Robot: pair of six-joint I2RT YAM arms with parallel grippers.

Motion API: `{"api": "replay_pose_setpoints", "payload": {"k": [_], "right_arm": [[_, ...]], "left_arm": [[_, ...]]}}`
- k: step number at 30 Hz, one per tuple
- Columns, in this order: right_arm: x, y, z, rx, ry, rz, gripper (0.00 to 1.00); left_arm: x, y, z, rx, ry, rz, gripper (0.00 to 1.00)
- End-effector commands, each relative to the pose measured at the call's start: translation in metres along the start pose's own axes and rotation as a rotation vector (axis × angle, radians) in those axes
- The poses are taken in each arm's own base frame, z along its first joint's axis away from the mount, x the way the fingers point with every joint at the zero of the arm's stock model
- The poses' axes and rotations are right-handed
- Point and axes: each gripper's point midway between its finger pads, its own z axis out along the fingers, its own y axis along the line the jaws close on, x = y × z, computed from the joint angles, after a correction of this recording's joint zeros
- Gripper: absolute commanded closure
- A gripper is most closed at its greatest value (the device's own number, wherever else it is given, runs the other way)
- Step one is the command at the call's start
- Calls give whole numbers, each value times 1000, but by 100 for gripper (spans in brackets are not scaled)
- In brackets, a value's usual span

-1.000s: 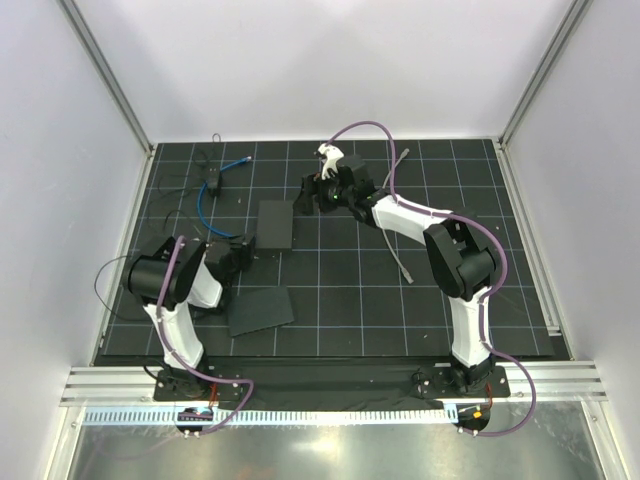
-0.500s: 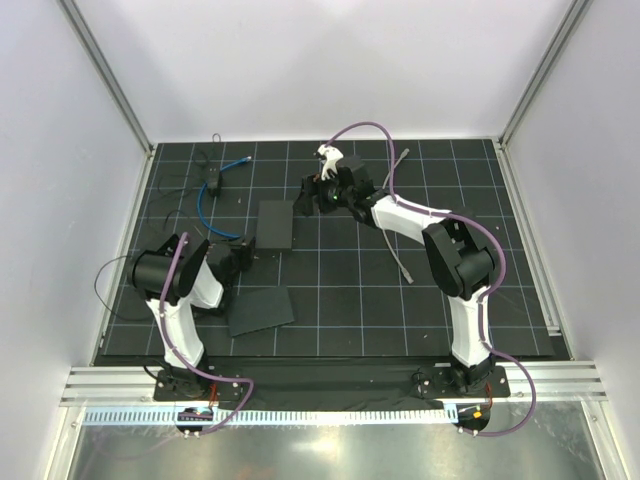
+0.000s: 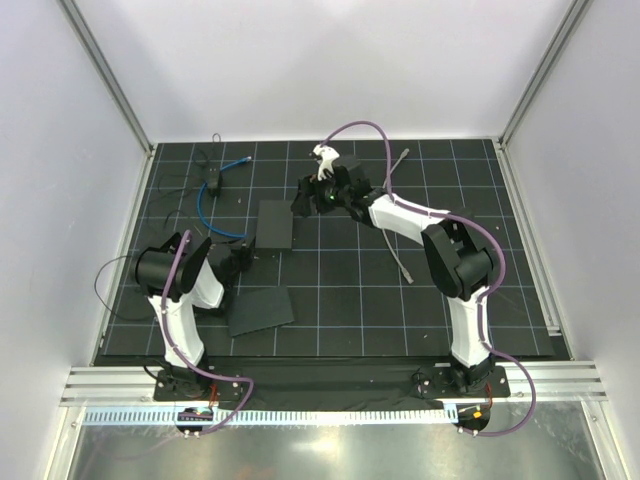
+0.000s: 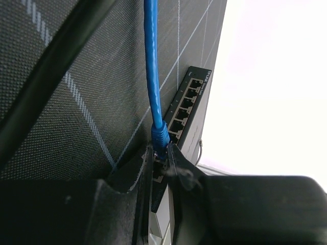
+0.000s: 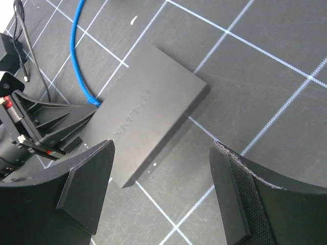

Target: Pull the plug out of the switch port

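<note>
My left gripper (image 4: 160, 156) crowds the plug (image 4: 160, 143) in my left wrist view, and I cannot tell whether the fingers press it. They hide the near end of the switch (image 4: 193, 107), including the plug's own switch port. The blue cable (image 4: 151, 61) leaves by the top edge. From above, the plug is too small to make out. The bottom edge cuts off my right gripper (image 5: 163, 148).

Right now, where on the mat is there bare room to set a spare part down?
Bare mat lies near centre, bordered by the flat slab, the grey cable and the near edge; also the far right corner beyond that cable. The far left is crowded: switch, blue cable, small black adapter.
</note>
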Motion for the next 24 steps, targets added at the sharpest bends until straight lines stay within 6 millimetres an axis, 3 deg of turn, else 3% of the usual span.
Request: {"api": "replay_pose_setpoints", "payload": {"k": [1, 6, 12, 13, 14, 15, 17, 24], "right_arm": [[-22, 26, 4, -20, -41, -72, 18], [-24, 54, 12, -41, -35, -114, 22], [-6, 75, 34, 4, 43, -195, 30], [3, 67, 36, 57, 80, -202, 32], [-5, 75, 39, 67, 70, -235, 36], [8, 69, 42, 107, 112, -242, 37], [5, 61, 44, 199, 104, -265, 39], [8, 68, 54, 327, 121, -322, 35]], "left_arm": [[-9, 51, -4, -161, -31, 96, 89], [-8, 51, -5, -158, -24, 106, 100], [-9, 54, -9, -157, -23, 112, 100], [-9, 54, -9, -156, -25, 113, 100], [-9, 52, -9, -142, -25, 113, 100], [-10, 55, -10, -146, -25, 116, 100], [-9, 52, -9, -128, -25, 113, 100], [-9, 56, -11, -122, -24, 108, 100]]}}
